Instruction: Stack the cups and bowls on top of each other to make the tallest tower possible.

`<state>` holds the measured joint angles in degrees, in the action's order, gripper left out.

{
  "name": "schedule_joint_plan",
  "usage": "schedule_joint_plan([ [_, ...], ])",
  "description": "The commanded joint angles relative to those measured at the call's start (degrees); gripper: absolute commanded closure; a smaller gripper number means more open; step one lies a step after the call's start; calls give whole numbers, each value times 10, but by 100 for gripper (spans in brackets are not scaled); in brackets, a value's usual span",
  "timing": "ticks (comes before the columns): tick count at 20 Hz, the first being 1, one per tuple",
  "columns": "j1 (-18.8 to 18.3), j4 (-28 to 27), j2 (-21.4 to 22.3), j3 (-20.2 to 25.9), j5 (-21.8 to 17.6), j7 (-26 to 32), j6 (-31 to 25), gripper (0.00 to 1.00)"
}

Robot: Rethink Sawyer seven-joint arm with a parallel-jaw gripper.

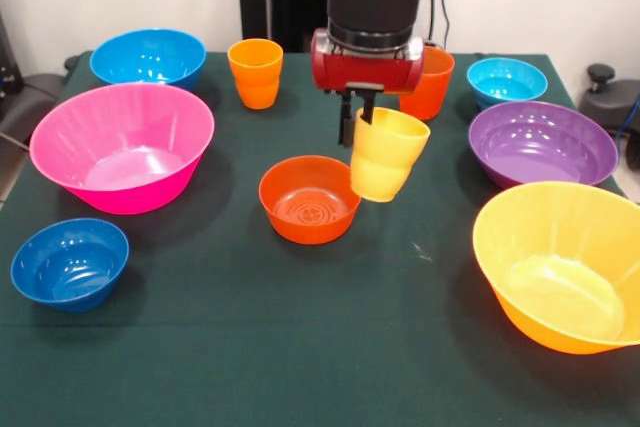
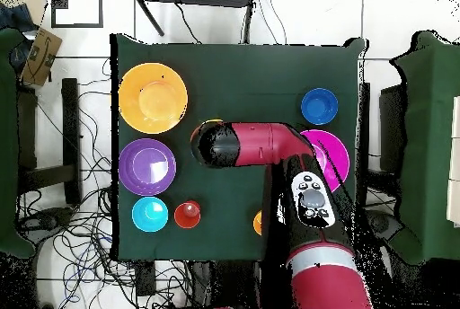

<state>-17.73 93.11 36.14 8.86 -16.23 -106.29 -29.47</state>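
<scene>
Tilting with its mouth up and leaning toward two o'clock, the yellow cup (image 1: 388,155) hangs off the desk (image 1: 300,327), its long axis a little off upright. It is a glossy plastic tumbler with a stepped wall. Its base hovers just at three o'clock of the small orange-red bowl (image 1: 309,199). The black fingers (image 1: 367,105) of the gripper (image 1: 358,112) pinch its rim at the ten o'clock side, one inside, one outside. Behind stand the light orange cup (image 1: 255,72) and the red-orange cup (image 1: 430,82).

A glossy red arm (image 2: 269,144) with a black band. Grey button panel (image 2: 312,199) on its upper link. Slim black fingers (image 1: 347,122) below.
</scene>
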Motion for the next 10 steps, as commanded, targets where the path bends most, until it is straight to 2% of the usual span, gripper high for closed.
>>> schedule_joint_plan([
  [1, -26, -16, -36, 40, -57, 57, 21, 100],
  [10, -58, 7, -27, 35, -98, 79, 12, 100],
])
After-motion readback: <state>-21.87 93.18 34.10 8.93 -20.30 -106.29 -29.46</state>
